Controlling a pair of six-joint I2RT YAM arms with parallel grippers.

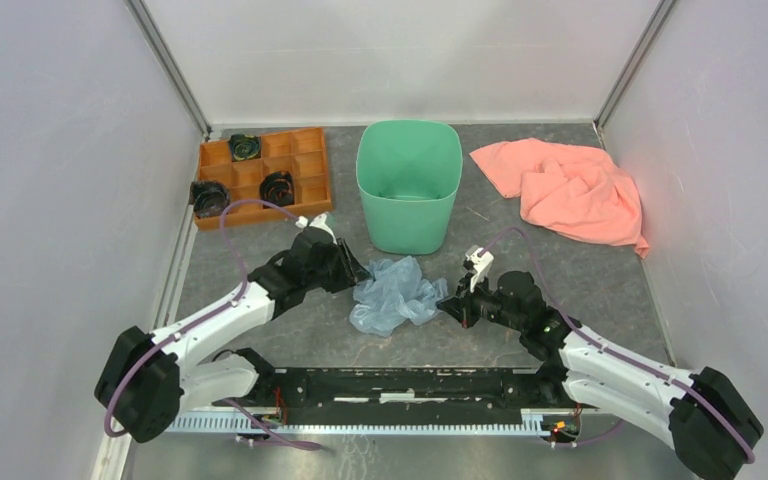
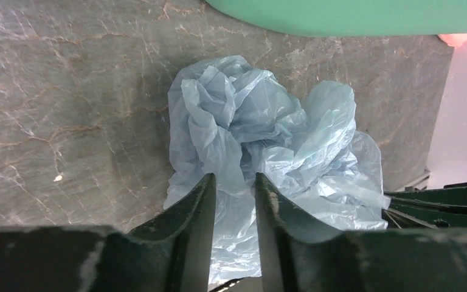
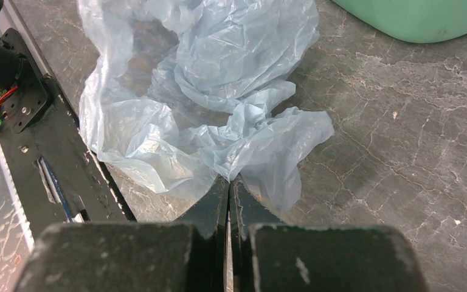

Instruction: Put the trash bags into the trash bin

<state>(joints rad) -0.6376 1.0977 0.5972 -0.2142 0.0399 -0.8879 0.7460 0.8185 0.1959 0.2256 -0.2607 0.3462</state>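
A thin, crinkly pale-blue plastic trash bag [image 1: 395, 293] lies crumpled mid-worktop, just on the near side of the mint-green plastic trash bin [image 1: 407, 215], which stands by the far edge (the bag is outside it). The left gripper [image 2: 234, 185] is slightly parted around a fold. The right gripper [image 3: 229, 182] is pressed together, pinching the bag's edge.

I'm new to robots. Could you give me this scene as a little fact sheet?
Bin: mint-green plastic bin, upright, nothing visible inside
Bag: crinkly pale blue plastic bag, crumpled on the table, in front of the bin
Left pincer: slightly apart, a bag fold between
Right pincer: shut, apparently pinching the bag's edge
Elsewhere: salmon-pink cloth; orange compartment tray
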